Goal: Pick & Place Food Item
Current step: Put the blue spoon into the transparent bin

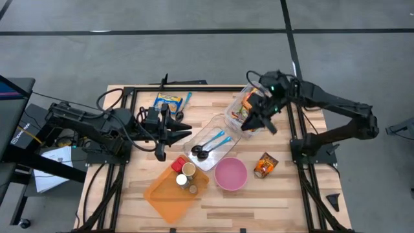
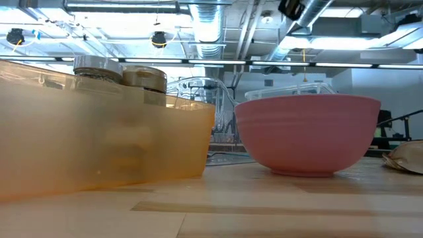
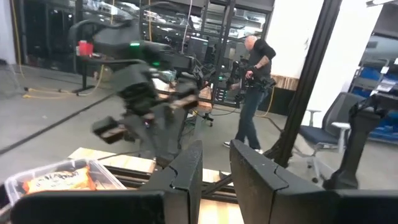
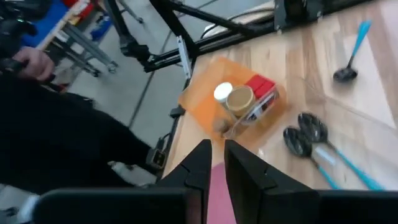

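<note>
A clear tub with orange snack packets stands at the far right of the table; it also shows in the left wrist view. My right gripper hovers over the tub's near end, tilted down. Its fingers stand almost together, and nothing shows between them. A loose brown-and-orange packet lies on the wood right of the pink bowl. My left gripper waits at the table's left, level, its fingers almost together and empty.
An orange tray with jars and a red box stands near the front. Two blue-handled spoons lie on a clear lid at centre. A blue packet and another spoon lie at the far left. A person stands beyond the table.
</note>
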Controlling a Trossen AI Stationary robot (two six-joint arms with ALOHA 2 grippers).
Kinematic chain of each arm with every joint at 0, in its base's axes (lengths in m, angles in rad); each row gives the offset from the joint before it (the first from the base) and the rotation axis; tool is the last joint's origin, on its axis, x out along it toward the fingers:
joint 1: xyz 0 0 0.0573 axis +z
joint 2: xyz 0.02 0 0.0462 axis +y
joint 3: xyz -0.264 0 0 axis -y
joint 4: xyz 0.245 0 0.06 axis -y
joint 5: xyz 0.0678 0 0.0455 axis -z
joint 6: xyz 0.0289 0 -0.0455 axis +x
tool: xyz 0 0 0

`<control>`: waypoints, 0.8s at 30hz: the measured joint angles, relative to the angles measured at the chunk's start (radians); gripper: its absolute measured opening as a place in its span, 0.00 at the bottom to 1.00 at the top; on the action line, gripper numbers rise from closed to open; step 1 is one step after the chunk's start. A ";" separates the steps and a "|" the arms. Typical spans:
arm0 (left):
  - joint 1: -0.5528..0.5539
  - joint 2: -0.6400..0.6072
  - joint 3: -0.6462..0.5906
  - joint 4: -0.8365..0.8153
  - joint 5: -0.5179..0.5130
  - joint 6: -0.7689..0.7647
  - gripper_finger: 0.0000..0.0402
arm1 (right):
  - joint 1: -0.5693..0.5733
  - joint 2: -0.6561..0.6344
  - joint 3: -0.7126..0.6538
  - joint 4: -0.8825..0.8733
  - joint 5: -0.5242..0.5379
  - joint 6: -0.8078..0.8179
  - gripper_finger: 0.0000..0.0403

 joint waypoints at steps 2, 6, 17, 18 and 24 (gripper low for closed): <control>0.002 0.000 0.000 0.000 0.000 0.028 0.19 | 0.077 -0.007 0.000 0.040 0.098 0.031 0.10; 0.002 0.000 0.000 0.000 -0.001 0.067 0.19 | 0.200 -0.011 0.000 0.056 0.272 0.107 0.10; 0.006 0.000 0.000 -0.001 -0.001 0.115 0.19 | 0.423 -0.013 0.000 0.069 0.562 0.270 0.10; 0.006 0.000 0.000 -0.014 -0.002 0.114 0.19 | 0.432 -0.013 0.000 0.076 0.570 0.288 0.10; 0.088 0.000 0.063 -0.477 0.018 -0.079 0.19 | 0.485 -0.013 0.000 0.127 0.581 0.332 0.10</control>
